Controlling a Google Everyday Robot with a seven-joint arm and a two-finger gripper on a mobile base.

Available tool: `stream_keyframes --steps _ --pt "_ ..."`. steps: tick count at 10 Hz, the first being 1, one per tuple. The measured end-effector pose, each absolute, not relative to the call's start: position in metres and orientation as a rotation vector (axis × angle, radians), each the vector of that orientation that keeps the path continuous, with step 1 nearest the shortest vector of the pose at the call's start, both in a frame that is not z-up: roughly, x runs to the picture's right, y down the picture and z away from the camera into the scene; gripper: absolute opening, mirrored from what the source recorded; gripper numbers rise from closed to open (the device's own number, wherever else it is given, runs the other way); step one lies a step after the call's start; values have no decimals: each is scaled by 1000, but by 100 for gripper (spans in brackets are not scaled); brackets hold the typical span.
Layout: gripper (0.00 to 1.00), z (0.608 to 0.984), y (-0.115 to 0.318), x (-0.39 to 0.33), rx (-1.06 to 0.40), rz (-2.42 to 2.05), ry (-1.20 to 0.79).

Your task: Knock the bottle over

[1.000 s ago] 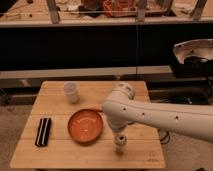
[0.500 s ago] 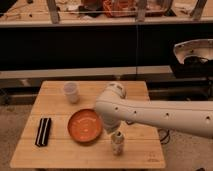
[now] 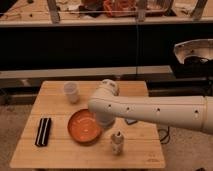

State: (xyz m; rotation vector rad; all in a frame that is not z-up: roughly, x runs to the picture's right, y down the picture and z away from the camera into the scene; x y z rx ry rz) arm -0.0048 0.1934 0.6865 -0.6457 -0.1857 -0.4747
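Observation:
The bottle (image 3: 117, 143) is small and whitish-beige, and it stands upright on the wooden table (image 3: 145, 150) near the front edge, right of the middle. My white arm reaches in from the right. Its end hangs over the right rim of the orange plate (image 3: 82, 127). The gripper (image 3: 105, 120) sits under that end, up and to the left of the bottle and apart from it. It is shut, with nothing seen in it, and the arm mostly hides it.
A translucent white cup (image 3: 71, 92) stands at the table's back left. A black flat object (image 3: 43, 131) lies near the left edge. Dark shelving runs behind the table, and a grey machine (image 3: 195, 57) stands to the right.
The arm's end has swung left, from above the bottle to over the plate's right rim. The bottle stands upright in the same place, now fully in view.

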Motion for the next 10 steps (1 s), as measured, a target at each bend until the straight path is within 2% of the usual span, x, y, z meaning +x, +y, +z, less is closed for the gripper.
stream_keyframes --steps 10 --pt "0 686 193 10 -653 -476 -212"
